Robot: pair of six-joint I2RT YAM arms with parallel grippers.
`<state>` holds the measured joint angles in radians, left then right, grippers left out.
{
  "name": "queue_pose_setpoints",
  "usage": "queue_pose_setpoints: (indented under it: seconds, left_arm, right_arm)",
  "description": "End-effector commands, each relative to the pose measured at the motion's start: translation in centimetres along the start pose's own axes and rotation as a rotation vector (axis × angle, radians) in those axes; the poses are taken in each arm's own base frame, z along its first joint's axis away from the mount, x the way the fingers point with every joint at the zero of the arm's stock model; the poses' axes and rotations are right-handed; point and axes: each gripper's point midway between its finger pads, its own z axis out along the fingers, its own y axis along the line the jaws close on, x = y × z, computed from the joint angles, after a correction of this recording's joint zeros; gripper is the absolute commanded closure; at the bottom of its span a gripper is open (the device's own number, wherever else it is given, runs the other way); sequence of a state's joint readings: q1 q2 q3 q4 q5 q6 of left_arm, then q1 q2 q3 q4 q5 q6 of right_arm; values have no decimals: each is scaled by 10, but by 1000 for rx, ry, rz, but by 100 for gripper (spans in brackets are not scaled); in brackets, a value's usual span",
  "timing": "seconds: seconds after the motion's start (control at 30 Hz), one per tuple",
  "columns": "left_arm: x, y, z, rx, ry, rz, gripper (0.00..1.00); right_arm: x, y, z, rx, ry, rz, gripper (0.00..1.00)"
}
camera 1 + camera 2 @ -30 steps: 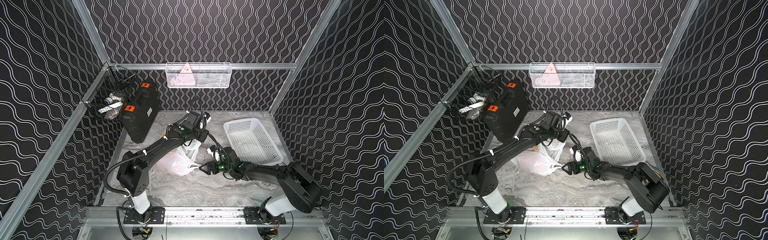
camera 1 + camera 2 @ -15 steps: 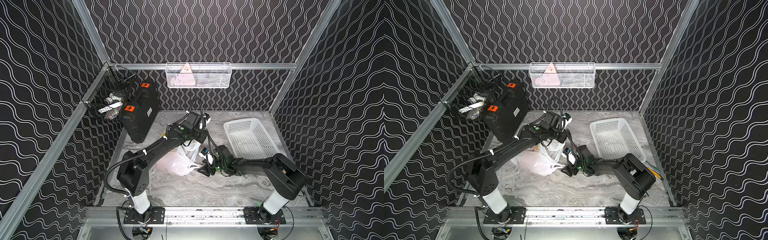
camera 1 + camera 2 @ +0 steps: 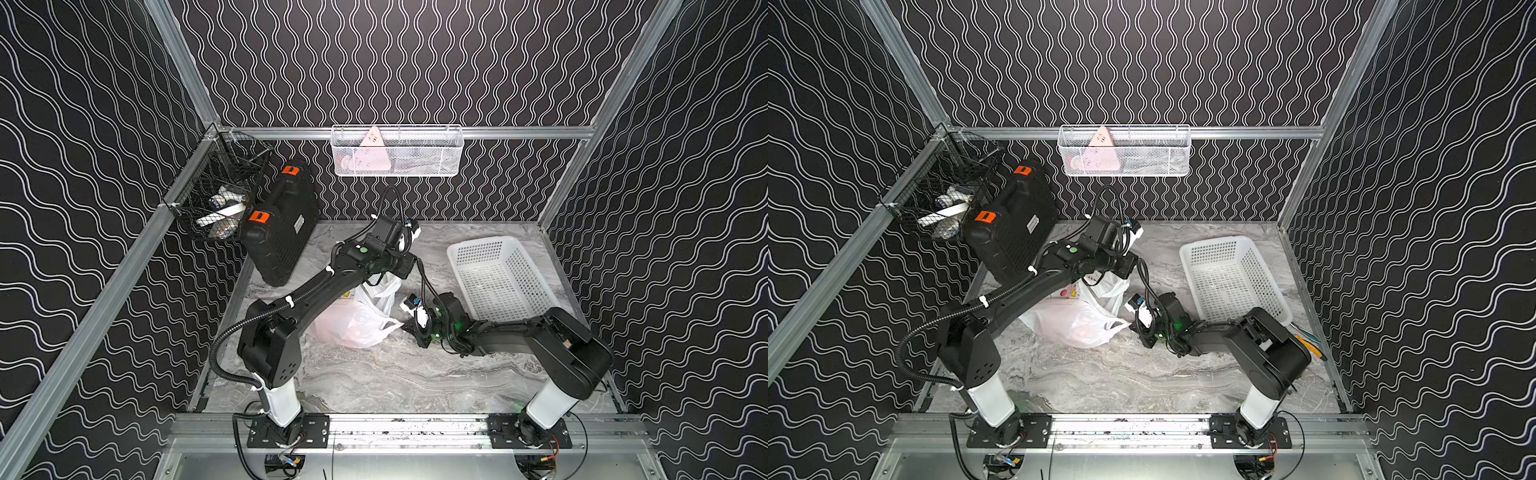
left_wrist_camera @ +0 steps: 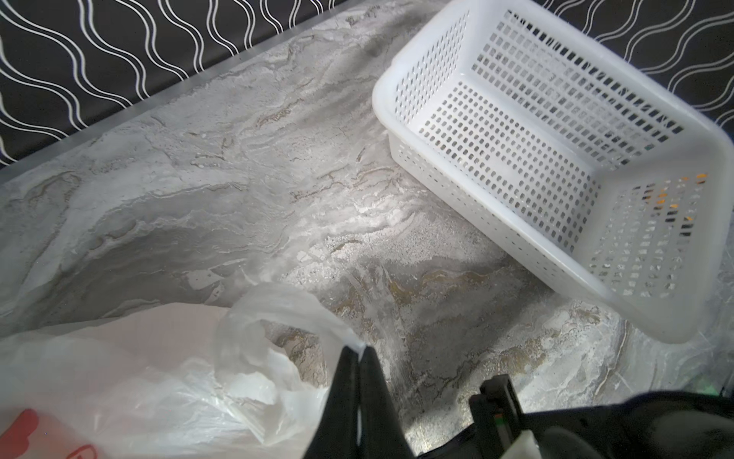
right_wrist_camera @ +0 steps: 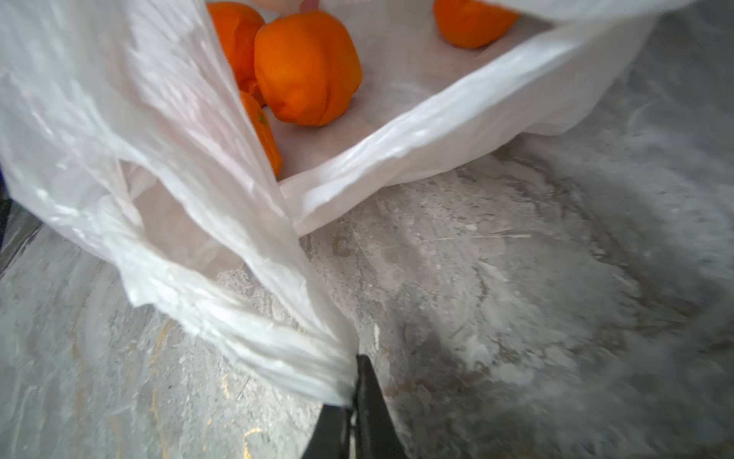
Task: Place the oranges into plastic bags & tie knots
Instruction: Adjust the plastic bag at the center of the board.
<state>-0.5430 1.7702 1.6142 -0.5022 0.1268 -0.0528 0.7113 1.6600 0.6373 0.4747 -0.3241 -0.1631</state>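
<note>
Near the middle of the surface (image 3: 374,382), toward its left edge, the plastic bag (image 3: 353,328) lies open with the oranges (image 5: 308,67) inside. The white basket (image 3: 498,278) sits by the right edge. The left end effector (image 4: 358,353) is clamped on one handle (image 4: 278,314); the right end effector (image 5: 351,391) pinches the other handle (image 5: 278,349), which is bunched.

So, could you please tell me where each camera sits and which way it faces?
Top views: high above the arm bases, looking down toward the back wall; whole left arm, right arm, plastic bag and white perforated basket show.
Left wrist: above the bag, facing the basket; the shut left pincer pinches a bag handle.
Right wrist: low over the tabletop, facing the oranges inside the bag's mouth; the shut right pincer pinches the other handle.
Shared: every view shows the bag; top and left wrist views share the basket.
</note>
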Motion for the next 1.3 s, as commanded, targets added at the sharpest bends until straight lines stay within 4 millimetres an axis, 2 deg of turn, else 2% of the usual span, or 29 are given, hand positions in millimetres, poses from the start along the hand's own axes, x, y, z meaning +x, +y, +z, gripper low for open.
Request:
queue_pose_setpoints:
  seconds: [0.0,0.1,0.2,0.27,0.37,0.5,0.53,0.6,0.67,0.83,0.93,1.03,1.27]
  left_arm:
    - [-23,4,-16,-22,-60,-31,100]
    - [-48,16,-38,-87,-116,-69,100]
    - [-69,35,-67,-183,-170,-147,100]
    - [-81,52,-92,-256,-221,-225,100]
    - [-97,67,-134,-333,-300,-296,100]
    - [-116,74,-188,-395,-409,-327,100]
    - [-121,72,-201,-398,-437,-332,100]
    - [-130,69,-228,-395,-494,-338,100]
    - [-134,69,-256,-408,-546,-361,100]
    - [-122,66,-311,-421,-636,-434,100]
    - [-116,55,-323,-349,-643,-476,100]
    - [-108,41,-312,-246,-614,-510,100]
    - [-103,5,-268,36,-614,-495,100]
  right_arm:
    - [-10,-19,-16,130,14,-36,100]
    - [-31,-26,-43,211,30,-66,100]
    - [-61,-29,-74,274,10,-101,100]
    - [-85,-28,-95,301,-9,-137,100]
    - [-127,-25,-126,327,-57,-190,100]
    - [-178,-23,-162,373,-106,-264,100]
    - [-197,-22,-175,392,-136,-285,100]
    - [-221,-21,-194,419,-177,-309,100]
    - [-245,-20,-215,458,-213,-345,100]
    - [-284,-18,-259,536,-276,-424,100]
    - [-296,-21,-280,602,-302,-450,100]
    - [-289,-31,-287,655,-287,-463,100]
    - [-236,-49,-261,592,-215,-314,100]
